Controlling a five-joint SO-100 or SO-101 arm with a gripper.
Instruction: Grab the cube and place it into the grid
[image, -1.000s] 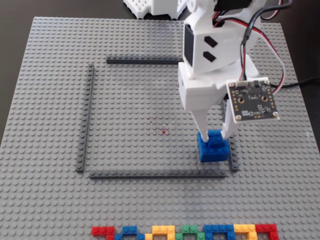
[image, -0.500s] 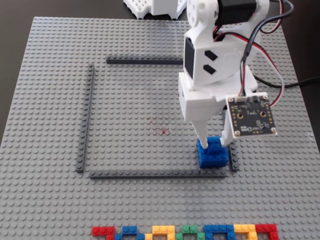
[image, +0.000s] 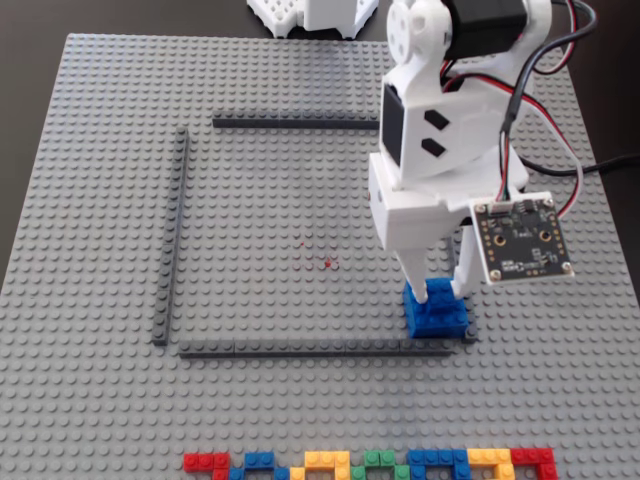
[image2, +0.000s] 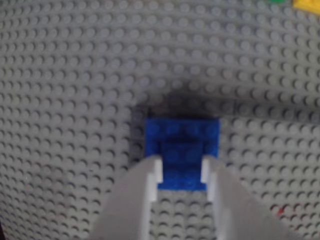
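The cube (image: 436, 314) is a bright blue studded block with a smaller raised brick on top. It rests on the light grey studs just inside the grid's bottom strip (image: 300, 350), near that strip's right end. The grid's left strip (image: 172, 240) and top strip (image: 295, 123) show; its right side is hidden behind the arm. My gripper (image: 441, 292) points down with one finger on each side of the raised brick. In the wrist view my gripper (image2: 181, 170) has both pads against the raised brick of the cube (image2: 182, 132).
Faint red dots (image: 325, 263) mark the grid's middle. A flat row of red, blue, yellow and green bricks (image: 370, 464) lies along the baseplate's front edge. A white part (image: 315, 15) stands beyond the far edge. A camera board (image: 523, 237) hangs beside the gripper.
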